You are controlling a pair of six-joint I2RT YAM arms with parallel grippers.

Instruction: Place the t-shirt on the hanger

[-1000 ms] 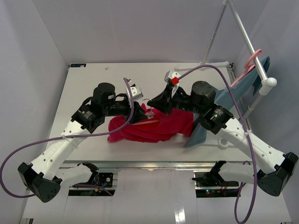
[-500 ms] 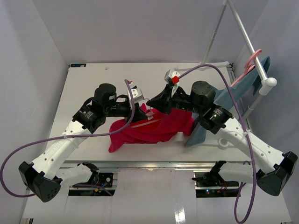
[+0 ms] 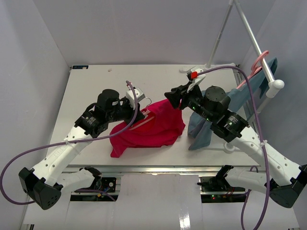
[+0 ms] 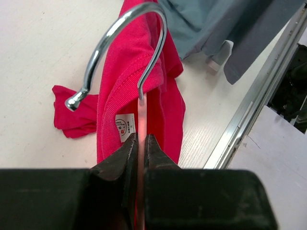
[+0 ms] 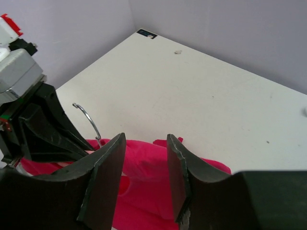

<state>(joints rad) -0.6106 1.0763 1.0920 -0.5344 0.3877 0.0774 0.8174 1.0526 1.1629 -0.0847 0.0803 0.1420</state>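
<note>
The crimson t-shirt (image 3: 152,128) hangs over the middle of the table, draped over the pale-pink hanger (image 3: 145,121). In the left wrist view my left gripper (image 4: 140,139) is shut on the hanger's thin pink neck (image 4: 141,117), just below its curved metal hook (image 4: 125,42). The shirt's collar and white label (image 4: 123,127) hang beside the jaws. My right gripper (image 3: 174,95) hovers at the shirt's upper right corner. In its wrist view the right gripper (image 5: 144,160) stands open above the red cloth (image 5: 144,167), holding nothing.
A blue-grey garment (image 3: 207,127) hangs on another pink hanger (image 3: 253,71) from the silver-white rack pole (image 3: 254,44) at the right, its hem reaching the table beside the t-shirt. The table's metal front rail (image 4: 249,115) runs close in front of the shirt.
My right gripper opened, let go of the hanger's hook and pulled back up and to the right. My left gripper closed on the hanger's neck. The shirt stayed roughly in place.
</note>
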